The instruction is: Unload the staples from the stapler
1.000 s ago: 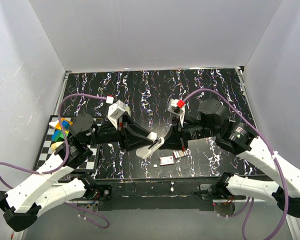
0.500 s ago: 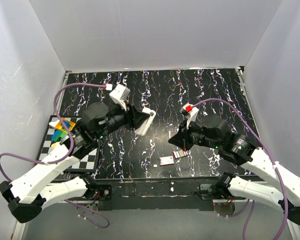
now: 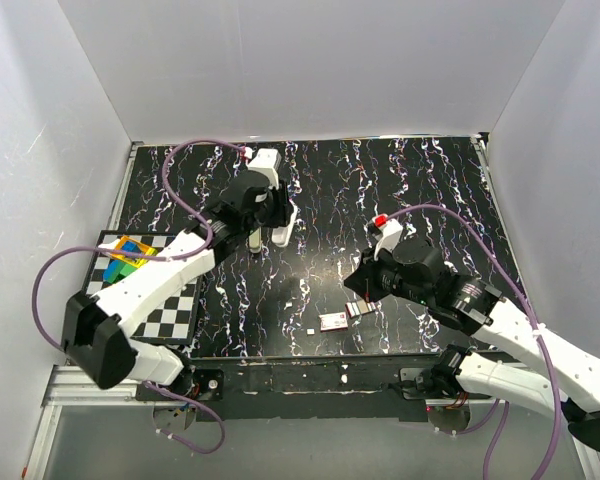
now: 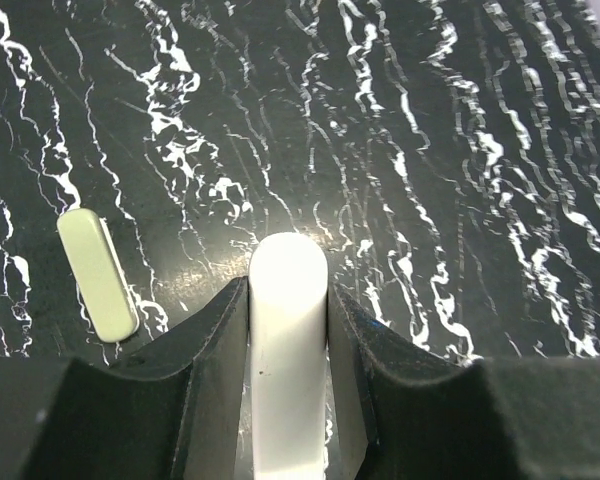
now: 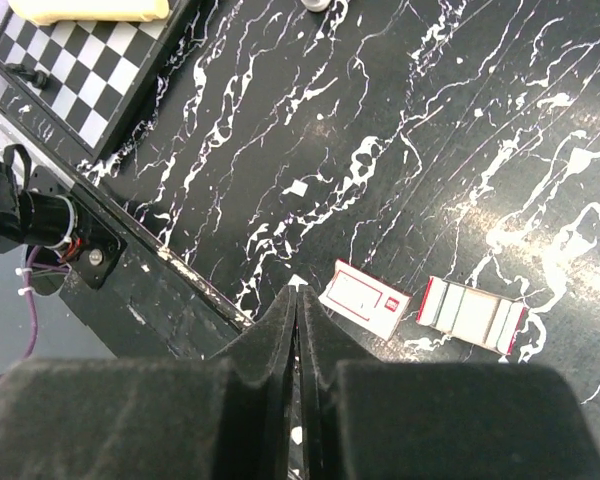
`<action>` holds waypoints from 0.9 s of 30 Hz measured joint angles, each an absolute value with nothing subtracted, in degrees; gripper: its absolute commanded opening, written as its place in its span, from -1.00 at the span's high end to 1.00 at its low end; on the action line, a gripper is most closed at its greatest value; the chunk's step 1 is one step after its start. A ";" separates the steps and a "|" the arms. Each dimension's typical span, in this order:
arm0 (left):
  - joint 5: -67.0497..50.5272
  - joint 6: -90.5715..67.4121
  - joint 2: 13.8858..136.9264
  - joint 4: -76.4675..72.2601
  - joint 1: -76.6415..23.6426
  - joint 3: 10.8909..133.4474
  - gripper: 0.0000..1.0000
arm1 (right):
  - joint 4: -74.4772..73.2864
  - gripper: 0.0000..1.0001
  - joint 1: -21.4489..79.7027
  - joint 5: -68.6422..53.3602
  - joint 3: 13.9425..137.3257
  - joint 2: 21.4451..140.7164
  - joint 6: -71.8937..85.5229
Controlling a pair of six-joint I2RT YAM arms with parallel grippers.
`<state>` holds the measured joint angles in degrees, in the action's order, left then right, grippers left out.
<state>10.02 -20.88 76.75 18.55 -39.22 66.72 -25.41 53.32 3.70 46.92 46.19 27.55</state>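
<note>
Top external view first: the left arm is stretched out to the far-left part of the black marbled table (image 3: 430, 180). The left gripper (image 3: 277, 226) has a white stapler (image 3: 283, 224) in it. The left wrist cam shows it much better. Both black fingers (image 4: 220, 340) are clamped on the sides of the stapler (image 4: 288, 380), and its rounded end pokes out past the fingertips of the left gripper (image 4: 288, 295). I can't tell if that end touches the table or hangs above it. A small pale bar (image 4: 98, 275) lies flat on the table just to the left of it, not touching anything.

The right gripper (image 3: 353, 286) sits near the middle, closer to the near edge. On the right wrist cam its fingers are pressed tight together with nothing between them, so the right gripper (image 5: 298, 300) is clenched on air.

Right next to it on the table is a flat pink-and-white box (image 5: 365, 300), also visible from above (image 3: 332, 321). Just right of that box is a little tray (image 5: 472, 315) with red ends. The greyish strips lying side by side in it look like the staples (image 5: 470, 312), but it's too small to be sure. Whether there are any inside the stapler, no idea.

Over at the near-left edge there's a checkerboard (image 3: 165, 315) with some colourful blocks (image 3: 125, 255) on its far end.
</note>
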 measured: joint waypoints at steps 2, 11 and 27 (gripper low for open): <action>10.59 -21.30 79.99 17.91 -38.26 67.51 1.00 | -25.39 0.65 53.32 3.57 46.24 46.50 28.12; 11.60 -23.20 92.47 16.10 -32.93 71.66 1.00 | -25.36 0.37 53.32 3.03 46.02 46.83 28.32; 14.94 -25.71 109.91 14.46 -31.33 76.84 1.00 | -24.23 0.29 53.32 1.89 44.01 46.65 28.08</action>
<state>14.94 -25.71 109.91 14.46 -31.33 76.84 -24.23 53.32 1.89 44.01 46.65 28.08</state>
